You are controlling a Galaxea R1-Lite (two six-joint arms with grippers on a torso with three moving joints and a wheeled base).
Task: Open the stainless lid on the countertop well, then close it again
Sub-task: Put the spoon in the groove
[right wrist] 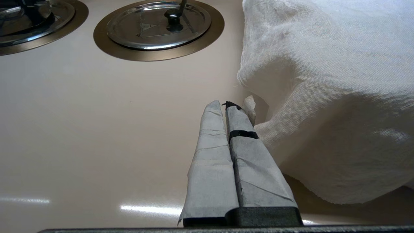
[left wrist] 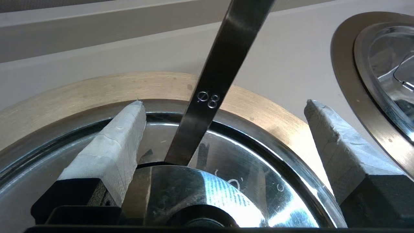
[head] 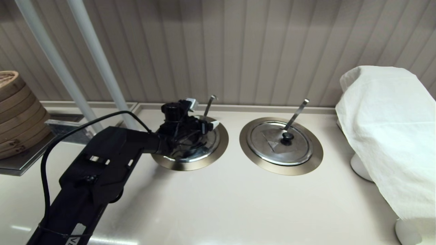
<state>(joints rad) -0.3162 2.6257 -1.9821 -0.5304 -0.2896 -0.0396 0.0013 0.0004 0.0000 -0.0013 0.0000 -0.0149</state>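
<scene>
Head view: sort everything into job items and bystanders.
Job: stainless lid, countertop well, hook-tipped ladle handle, left gripper open over the lid.

Bystanders: twin lid, straight ladle handle, white cloth, bamboo steamers, right gripper, parked.

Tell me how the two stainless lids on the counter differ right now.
The stainless lid on the robot's left sits under the left gripper, jaws open around its centre; the twin lid stands free with nothing over it. The stainless lid's ladle handle ends in a hook; the twin's straight handle ends flat. Both are round, shiny and seated in bronze-grey rings.
</scene>
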